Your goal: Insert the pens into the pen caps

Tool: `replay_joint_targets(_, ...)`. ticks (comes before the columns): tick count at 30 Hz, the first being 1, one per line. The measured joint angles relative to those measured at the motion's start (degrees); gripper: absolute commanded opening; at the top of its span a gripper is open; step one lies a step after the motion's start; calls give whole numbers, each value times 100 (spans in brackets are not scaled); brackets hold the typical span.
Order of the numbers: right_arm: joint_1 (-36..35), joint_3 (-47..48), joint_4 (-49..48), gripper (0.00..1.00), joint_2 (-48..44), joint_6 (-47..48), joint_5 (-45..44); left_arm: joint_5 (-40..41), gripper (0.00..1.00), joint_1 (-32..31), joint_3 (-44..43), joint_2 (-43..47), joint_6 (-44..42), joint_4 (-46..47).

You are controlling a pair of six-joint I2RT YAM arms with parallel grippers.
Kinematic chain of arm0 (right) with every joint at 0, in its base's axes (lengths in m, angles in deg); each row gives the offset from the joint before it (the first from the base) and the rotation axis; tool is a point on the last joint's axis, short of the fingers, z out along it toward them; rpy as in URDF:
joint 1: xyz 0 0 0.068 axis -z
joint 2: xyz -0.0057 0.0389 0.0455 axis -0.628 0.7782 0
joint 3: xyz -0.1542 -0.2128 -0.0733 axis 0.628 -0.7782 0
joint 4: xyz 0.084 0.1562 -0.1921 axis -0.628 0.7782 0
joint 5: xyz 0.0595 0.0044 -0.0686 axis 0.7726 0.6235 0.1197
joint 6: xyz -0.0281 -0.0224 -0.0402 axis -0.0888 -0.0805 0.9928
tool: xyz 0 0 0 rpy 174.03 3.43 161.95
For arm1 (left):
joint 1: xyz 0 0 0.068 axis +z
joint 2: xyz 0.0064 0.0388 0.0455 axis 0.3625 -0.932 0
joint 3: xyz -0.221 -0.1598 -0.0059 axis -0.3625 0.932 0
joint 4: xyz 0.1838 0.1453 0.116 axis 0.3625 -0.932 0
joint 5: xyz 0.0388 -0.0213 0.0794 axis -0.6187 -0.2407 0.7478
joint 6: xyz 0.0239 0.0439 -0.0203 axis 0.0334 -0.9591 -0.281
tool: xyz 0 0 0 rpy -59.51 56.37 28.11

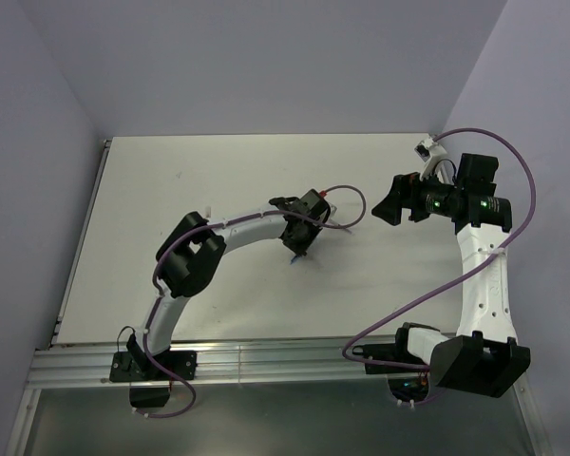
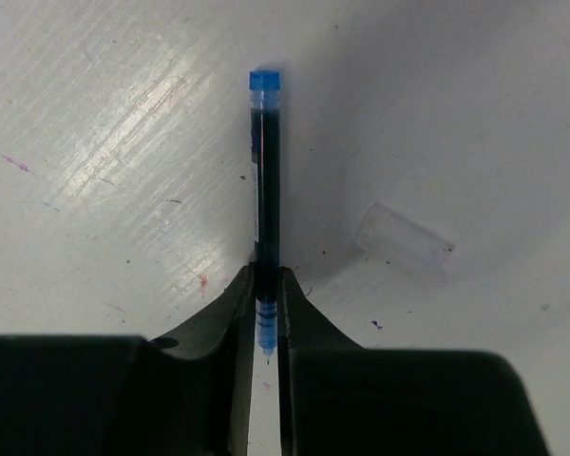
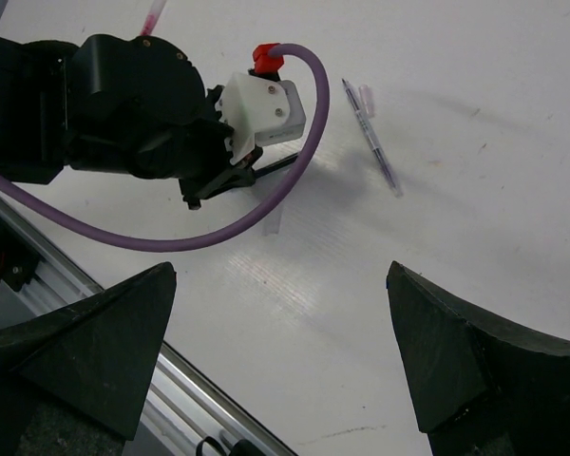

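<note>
Left wrist: left tool (image 2: 266, 323) pinches blue pen (image 2: 265, 171) near its tip; right tool (image 3: 281, 275) spread.

pen (image 2: 266, 180) between left fingers (image 2: 230, 328) | cap (image 2: 404, 243) beside it, apart | both on table (image 2: 95, 123)

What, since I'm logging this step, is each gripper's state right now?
Left gripper: closed on the blue pen, near its writing tip.
Right gripper: open wide, holding nothing.
</note>
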Motion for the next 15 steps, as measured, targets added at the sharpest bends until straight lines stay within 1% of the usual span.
replay_joint_targets(3, 0, 4, 2, 100, 0, 17, -9, 90, 0, -31, 142, 79, -103, 149)
replay_joint_targets(8, 0, 125, 37, 100, 70, 33, -20, 205, 0, 24, 527, 343, -304, 310)
replay_joint_targets(10, 0, 254, 59, 100, 138, 44, -15, 385, 0, 120, 802, 573, -542, 291)
replay_joint_targets(12, 0, 407, 107, 100, 221, 83, 31, 629, 0, 212, 1093, 918, -907, 293)
replay_joint_targets(15, 2, 658, 238, 100, 354, 177, 219, 994, 0, 345, 1556, 1803, -1683, 457)
